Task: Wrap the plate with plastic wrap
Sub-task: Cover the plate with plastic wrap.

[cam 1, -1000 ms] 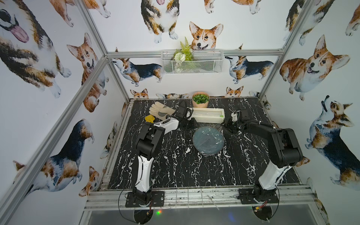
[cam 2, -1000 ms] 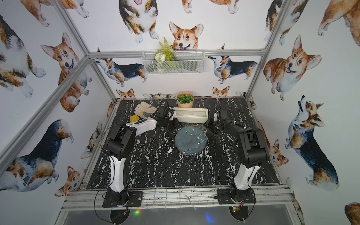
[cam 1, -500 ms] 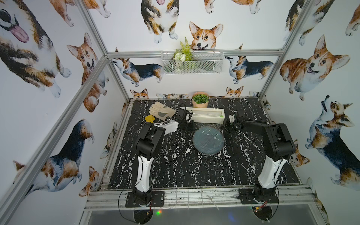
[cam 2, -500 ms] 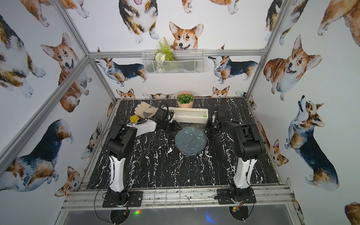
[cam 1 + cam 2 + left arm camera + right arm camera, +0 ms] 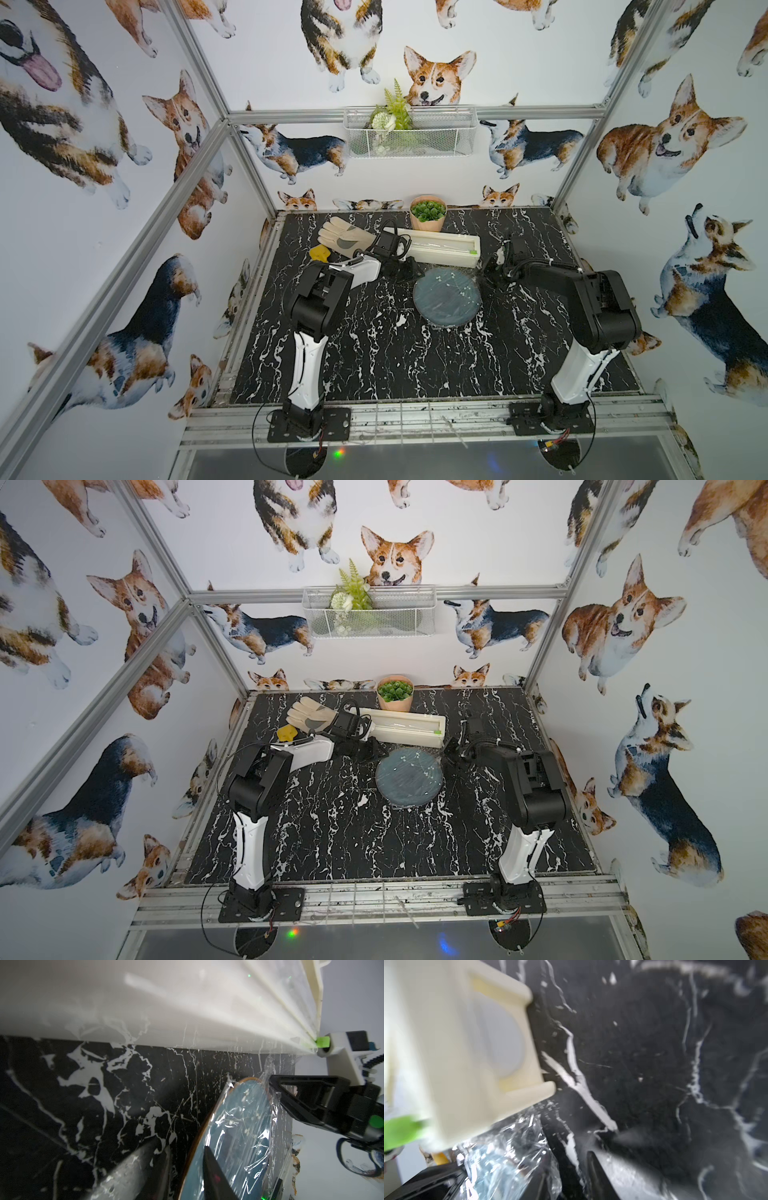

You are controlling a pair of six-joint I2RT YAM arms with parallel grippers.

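The plate point(image 5: 446, 297) lies flat on the tabletop point(image 5: 374, 353) under crinkled plastic wrap point(image 5: 245, 1132). At its far rim, my left fingers point(image 5: 409, 269) stand partly apart astride the edge, one over the plate, gripping nothing I can make out. My right fingers point(image 5: 490, 271) are parted too, tips at the bunched wrap. Just beyond sits the cream dispenser box point(image 5: 442, 249), with a beige glove point(image 5: 345, 240) off to its left.
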